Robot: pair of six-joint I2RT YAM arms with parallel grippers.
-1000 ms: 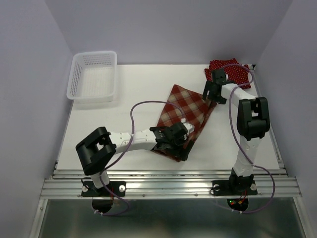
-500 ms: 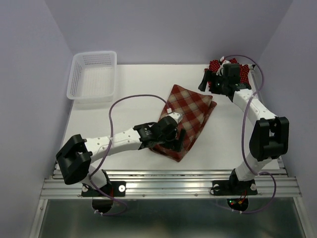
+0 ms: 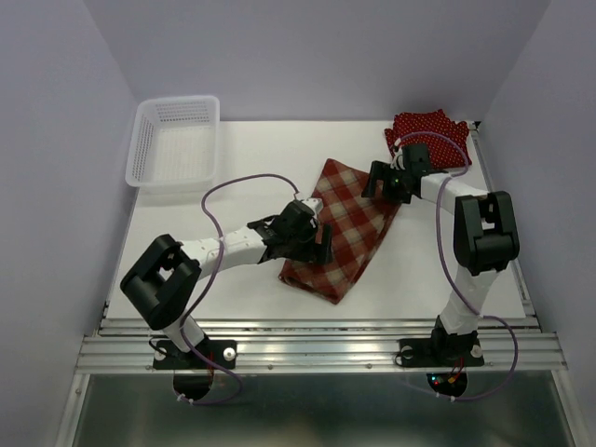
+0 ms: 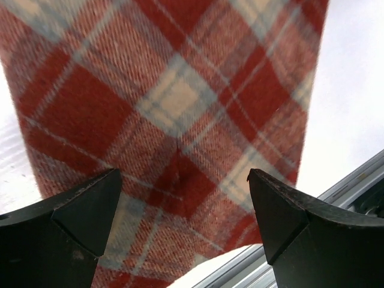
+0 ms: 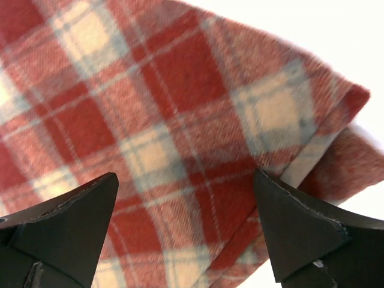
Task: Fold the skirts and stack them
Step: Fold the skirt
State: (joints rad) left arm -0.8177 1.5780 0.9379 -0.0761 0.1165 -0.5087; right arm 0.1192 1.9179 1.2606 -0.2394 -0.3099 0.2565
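Observation:
A folded red-and-cream plaid skirt [image 3: 346, 233] lies slantwise in the middle of the table. It fills the left wrist view [image 4: 174, 108] and the right wrist view [image 5: 162, 132]. My left gripper [image 3: 312, 242] hovers open over the skirt's near left edge, nothing between its fingers [image 4: 78, 222]. Over the skirt's far right corner, my right gripper [image 3: 384, 180] also stands open and empty, its fingers [image 5: 300, 228] spread wide. A dark red skirt with white dots [image 3: 430, 130] lies bunched at the back right corner.
A white lattice basket [image 3: 177, 142] stands at the back left. Purple walls close in on three sides. A metal rail [image 3: 317, 346] runs along the near edge, also seen in the left wrist view [image 4: 354, 186].
The left gripper slid from the skirt's near edge to its left side. The right gripper went back to the dotted skirt, then returned to the plaid skirt's far corner. Both stayed open, the right opening slightly wider.

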